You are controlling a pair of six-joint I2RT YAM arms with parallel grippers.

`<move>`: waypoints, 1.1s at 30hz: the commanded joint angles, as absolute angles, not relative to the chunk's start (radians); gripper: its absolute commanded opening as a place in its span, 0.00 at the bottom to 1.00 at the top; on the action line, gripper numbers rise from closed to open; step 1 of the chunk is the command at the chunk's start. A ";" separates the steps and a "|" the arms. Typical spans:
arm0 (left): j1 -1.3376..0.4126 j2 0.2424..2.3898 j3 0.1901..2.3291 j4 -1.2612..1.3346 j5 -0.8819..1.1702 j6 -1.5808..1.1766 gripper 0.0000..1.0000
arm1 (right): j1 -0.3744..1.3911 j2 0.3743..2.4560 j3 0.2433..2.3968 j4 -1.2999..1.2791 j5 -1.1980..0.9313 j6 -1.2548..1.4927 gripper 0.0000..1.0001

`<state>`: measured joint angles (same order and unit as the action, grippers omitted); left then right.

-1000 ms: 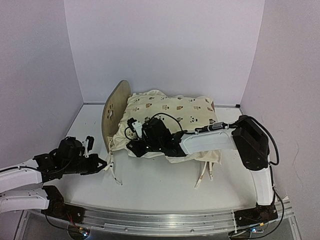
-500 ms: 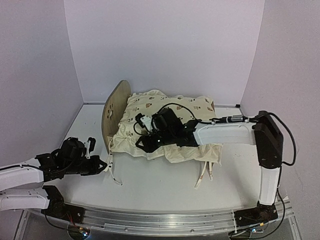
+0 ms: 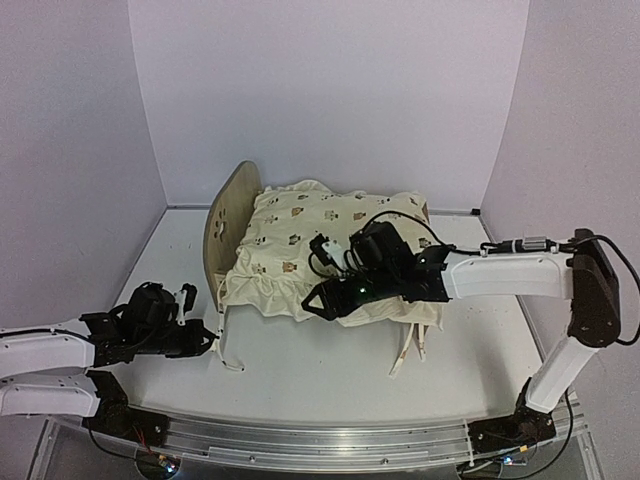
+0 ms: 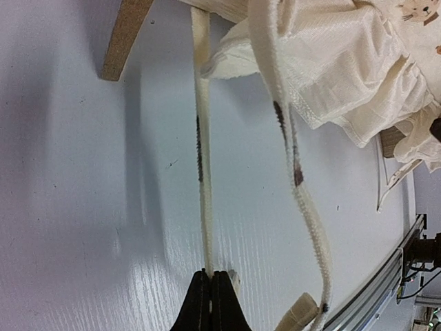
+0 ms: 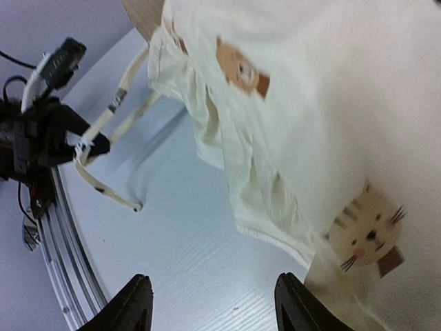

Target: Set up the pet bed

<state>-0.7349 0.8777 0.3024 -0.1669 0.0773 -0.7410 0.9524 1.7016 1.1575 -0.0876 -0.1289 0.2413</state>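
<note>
The pet bed [image 3: 227,215] stands mid-table, its arched wooden headboard to the left. A cream animal-print cushion [image 3: 300,230] lies over it and hides the base. My left gripper [image 3: 207,339] sits low on the table, left of the bed, shut on one of the cushion's tie strings [image 4: 202,172]. In the left wrist view its tips [image 4: 210,279] pinch that string, and a second string [image 4: 291,165] loops beside it. My right gripper [image 3: 325,300] hovers at the cushion's front edge, open. Nothing lies between its tips [image 5: 213,303], and the cushion's ruffled hem [image 5: 227,158] is just ahead.
Two more tie strings [image 3: 408,352] trail on the table by the bed's front right corner. A metal rail [image 3: 320,440] runs along the near edge. White walls close in the back and both sides.
My right arm has swung right along the cushion's front edge, and its jaws have opened wider. My left gripper has moved slightly down with the string.
</note>
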 commanded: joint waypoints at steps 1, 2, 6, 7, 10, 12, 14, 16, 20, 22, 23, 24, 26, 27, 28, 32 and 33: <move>-0.746 0.892 0.287 -0.145 0.104 -0.732 0.00 | 0.960 1.689 1.105 -0.064 -0.186 0.249 0.65; -0.746 0.893 0.285 -0.142 0.103 -0.732 0.00 | 0.960 1.686 1.097 -0.062 -0.192 0.249 0.65; -0.746 0.891 0.274 -0.128 0.105 -0.730 0.00 | 0.969 1.655 1.029 -0.035 -0.197 0.247 0.69; -0.746 0.888 0.273 -0.126 0.105 -0.728 0.00 | 0.973 1.649 1.010 -0.019 -0.199 0.249 0.70; -0.746 0.877 0.275 -0.125 0.102 -0.721 0.00 | 1.004 1.660 0.986 0.047 -0.202 0.253 0.71; -0.746 0.870 0.280 -0.130 0.096 -0.716 0.00 | 1.036 1.712 1.004 0.082 -0.201 0.253 0.72; -0.746 0.874 0.283 -0.135 0.092 -0.712 0.00 | 1.066 1.773 1.055 0.099 -0.192 0.254 0.72; -0.746 0.881 0.282 -0.132 0.094 -0.711 0.00 | 1.100 1.854 1.124 0.106 -0.180 0.256 0.71; -0.745 0.886 0.277 -0.128 0.101 -0.717 0.00 | 1.139 1.985 1.282 0.115 -0.162 0.272 0.70; -0.746 0.868 0.272 -0.130 0.100 -0.719 0.00 | 1.142 2.043 1.339 0.127 -0.169 0.289 0.68; -0.746 0.862 0.269 -0.130 0.100 -0.720 0.00 | 1.142 2.064 1.367 0.133 -0.173 0.297 0.67; -0.746 0.858 0.267 -0.130 0.099 -0.722 0.00 | 1.142 2.081 1.397 0.139 -0.177 0.306 0.67; -0.746 0.857 0.266 -0.130 0.095 -0.724 0.00 | 1.142 2.110 1.452 0.150 -0.198 0.325 0.65; -0.746 0.863 0.268 -0.130 0.095 -0.721 0.00 | 1.143 2.125 1.475 0.156 -0.215 0.332 0.65; -0.746 0.868 0.270 -0.129 0.096 -0.719 0.00 | 1.143 2.136 1.504 0.159 -0.226 0.339 0.65; -0.746 0.876 0.272 -0.126 0.101 -0.714 0.00 | 1.143 2.188 1.587 0.162 -0.214 0.353 0.65; -0.746 0.873 0.271 -0.126 0.102 -0.714 0.00 | 1.143 2.199 1.603 0.162 -0.202 0.356 0.64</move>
<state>-0.7387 0.8715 0.2726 -0.1204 0.0753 -0.7303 1.1449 2.1611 1.5170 0.1189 -0.1969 0.3243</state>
